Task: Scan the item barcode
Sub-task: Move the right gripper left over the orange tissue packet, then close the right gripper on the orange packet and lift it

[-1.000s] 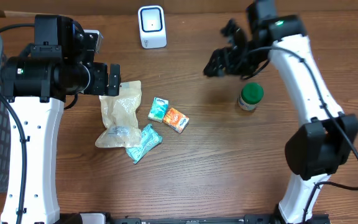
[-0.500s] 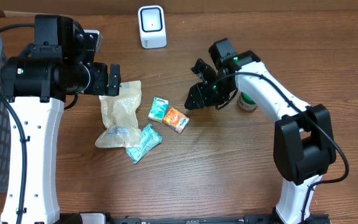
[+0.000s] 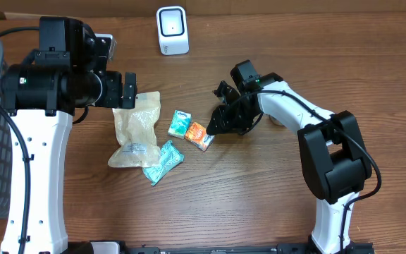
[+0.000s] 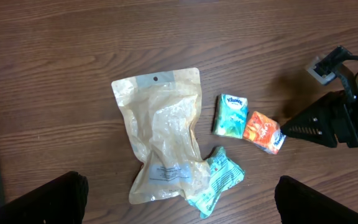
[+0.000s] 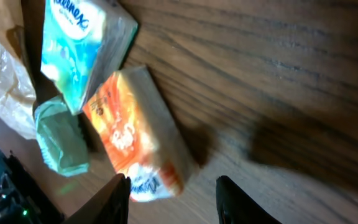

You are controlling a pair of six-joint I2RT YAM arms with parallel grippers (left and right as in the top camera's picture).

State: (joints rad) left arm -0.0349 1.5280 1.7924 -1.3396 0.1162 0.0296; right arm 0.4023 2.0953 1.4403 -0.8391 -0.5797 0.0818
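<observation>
R gripper (image 5: pixel 169 193) nearest, jaws part-open, empty. Orange pack (image 5: pixel 129 130) dead ahead, near end between jaws; long axis runs away, skewed left.

Glossy orange packet (image 3: pixel 199 135), matt wood-grain table (image 3: pixel 259 194)

The wooden surface (image 3: pixel 259 204) carried a white scanner (image 3: pixel 172 29) at its far edge. Near centre lay a tan pouch (image 3: pixel 136 130), a teal packet (image 3: pixel 163 161) overlapping it, and a tissue pack (image 3: pixel 180 123) and an orange pack (image 3: pixel 199 135) side by side.

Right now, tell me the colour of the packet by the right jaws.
Orange packet, white end; clearest in right wrist view.
</observation>
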